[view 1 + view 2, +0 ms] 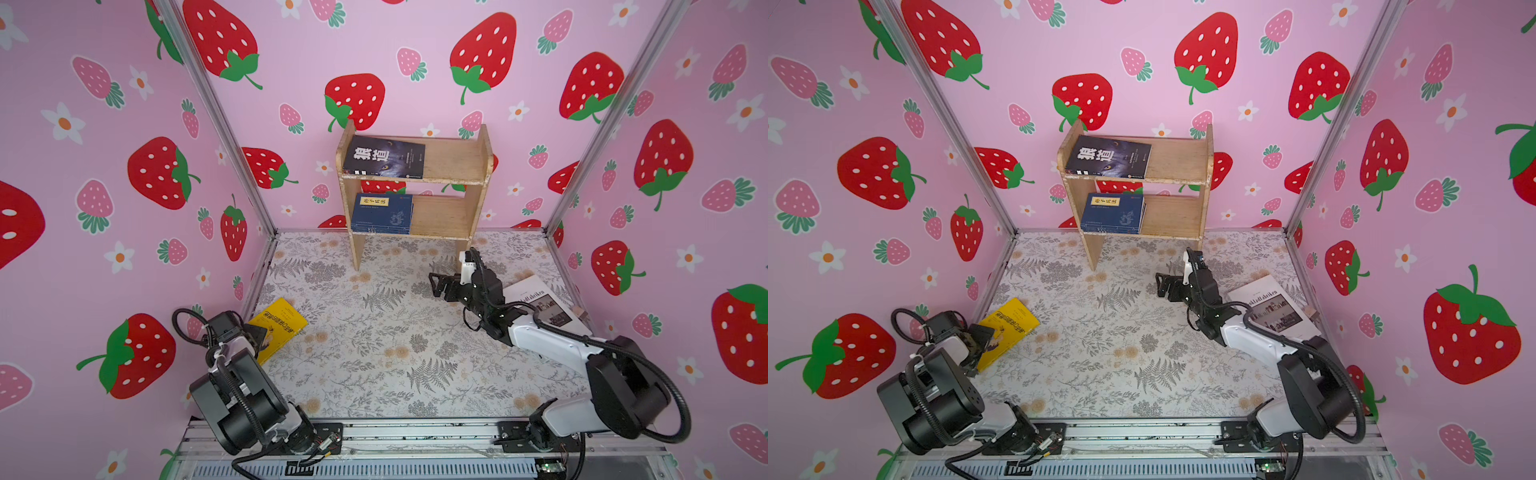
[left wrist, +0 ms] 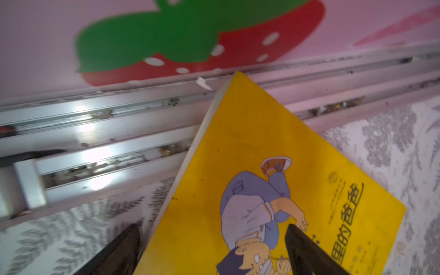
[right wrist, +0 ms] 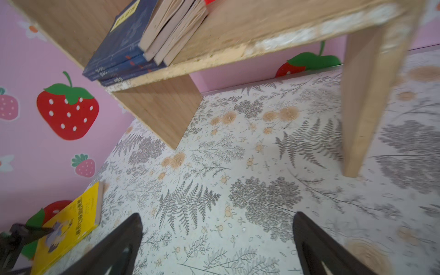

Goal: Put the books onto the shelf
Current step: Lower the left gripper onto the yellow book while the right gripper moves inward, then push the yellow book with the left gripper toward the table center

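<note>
Pink strawberry-print walls (image 1: pixel 291 62) enclose a fern-patterned table (image 1: pixel 374 353), and we find the task partly done.

Shelved: the shelf (image 1: pixel 453 160) stands at the back, against the rear wall. A black book (image 1: pixel 384 157) lies flat on the left of its upper tier. A stack of navy books (image 1: pixel 381 214) lies flat on the left of the lower tier. The right wrist view shows at least three volumes in that stack, but we cannot fix the exact count. The right half of each tier is bare.

Outstanding: two books are on the table. The yellow book (image 2: pixel 250 154) lies by the left wall, one corner over the aluminium rail (image 2: pixel 95 133). The white book (image 1: pixel 540 299) lies by the right wall, partly hidden behind the right arm.

Tools: the left gripper (image 2: pixel 212 228) hangs over the yellow book with its jaws spread, one finger over the cover and the other beyond the page edge. Nothing is pinched, and we cannot confirm contact. The right gripper (image 3: pixel 217 214) is spread wide and empty over bare table, near the shelf's right leg.

Assessment: the yellow book appears to be the step in hand, with the white book to follow.
</note>
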`<state>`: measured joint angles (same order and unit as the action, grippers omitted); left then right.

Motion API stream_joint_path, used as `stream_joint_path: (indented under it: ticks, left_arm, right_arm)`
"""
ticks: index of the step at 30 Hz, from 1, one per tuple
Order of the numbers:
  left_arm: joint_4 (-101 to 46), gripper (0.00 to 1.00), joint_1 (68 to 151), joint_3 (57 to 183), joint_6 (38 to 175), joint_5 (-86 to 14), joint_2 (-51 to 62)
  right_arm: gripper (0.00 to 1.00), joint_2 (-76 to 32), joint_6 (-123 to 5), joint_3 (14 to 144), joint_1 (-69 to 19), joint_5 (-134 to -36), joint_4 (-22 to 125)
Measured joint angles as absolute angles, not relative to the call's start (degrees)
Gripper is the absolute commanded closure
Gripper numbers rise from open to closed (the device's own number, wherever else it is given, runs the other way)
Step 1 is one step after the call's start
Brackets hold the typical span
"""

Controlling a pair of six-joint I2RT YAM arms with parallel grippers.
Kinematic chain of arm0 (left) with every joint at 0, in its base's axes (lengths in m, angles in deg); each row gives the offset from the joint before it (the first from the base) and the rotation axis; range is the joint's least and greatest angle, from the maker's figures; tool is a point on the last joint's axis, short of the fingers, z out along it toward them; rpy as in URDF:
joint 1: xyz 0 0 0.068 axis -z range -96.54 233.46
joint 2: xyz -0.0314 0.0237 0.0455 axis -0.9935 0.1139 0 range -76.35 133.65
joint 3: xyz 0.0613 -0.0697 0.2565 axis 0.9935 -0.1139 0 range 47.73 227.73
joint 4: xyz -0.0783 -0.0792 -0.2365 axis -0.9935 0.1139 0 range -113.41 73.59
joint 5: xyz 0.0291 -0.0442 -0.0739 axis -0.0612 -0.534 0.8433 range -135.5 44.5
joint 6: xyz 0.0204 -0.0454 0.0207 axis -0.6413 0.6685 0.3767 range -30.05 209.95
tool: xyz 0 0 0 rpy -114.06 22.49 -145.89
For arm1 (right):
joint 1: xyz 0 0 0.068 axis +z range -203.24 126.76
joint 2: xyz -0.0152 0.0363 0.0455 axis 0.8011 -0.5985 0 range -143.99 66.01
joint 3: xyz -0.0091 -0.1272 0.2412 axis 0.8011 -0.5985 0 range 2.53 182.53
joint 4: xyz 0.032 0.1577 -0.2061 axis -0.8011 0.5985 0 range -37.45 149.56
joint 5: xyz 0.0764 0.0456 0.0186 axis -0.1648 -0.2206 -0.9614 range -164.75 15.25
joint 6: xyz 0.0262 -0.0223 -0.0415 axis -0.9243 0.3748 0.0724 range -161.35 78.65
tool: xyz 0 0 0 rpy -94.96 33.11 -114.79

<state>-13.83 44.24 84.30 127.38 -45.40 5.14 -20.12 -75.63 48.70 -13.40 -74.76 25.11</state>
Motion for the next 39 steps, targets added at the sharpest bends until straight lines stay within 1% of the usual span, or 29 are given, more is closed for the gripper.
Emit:
stream_joint_path:
  ticks: [4,6,12,17,23,31,36,39]
  left_arm:
    - [-13.02,0.06,48.37,88.61,125.96,-44.72,9.54]
    - [-12.82,0.06,49.57,90.25,125.68,-44.44,11.18]
    - [-12.62,0.06,50.16,90.97,124.80,-44.09,11.87]
    - [-12.03,0.11,50.29,92.96,122.16,-42.29,13.71]
    - [-12.01,0.14,51.93,96.76,118.88,-39.52,17.34]
    - [-10.59,0.15,59.06,97.96,115.18,-39.04,18.24]
    - [-9.70,0.17,62.43,98.18,115.38,-39.87,18.19]
    - [-7.93,0.19,64.13,98.84,115.93,-40.85,18.19]
  right_arm:
    - [0.02,-30.48,-74.62,56.20,-9.93,-80.58,21.18]
    - [0.03,-37.69,-74.03,62.51,-8.38,-84.25,18.67]
    - [0.06,-58.41,-73.86,83.58,-4.81,-95.31,14.97]
    - [0.07,-69.86,-75.61,95.23,-2.48,-101.08,14.60]
    - [0.09,-78.67,-78.67,105.92,-0.40,-104.07,14.47]
    - [0.10,-87.35,-82.99,118.71,1.11,-105.45,15.34]
    - [0.15,-92.99,-87.04,124.85,1.59,-105.03,14.86]
    - [0.16,-94.78,-88.17,125.94,1.68,-104.84,14.32]
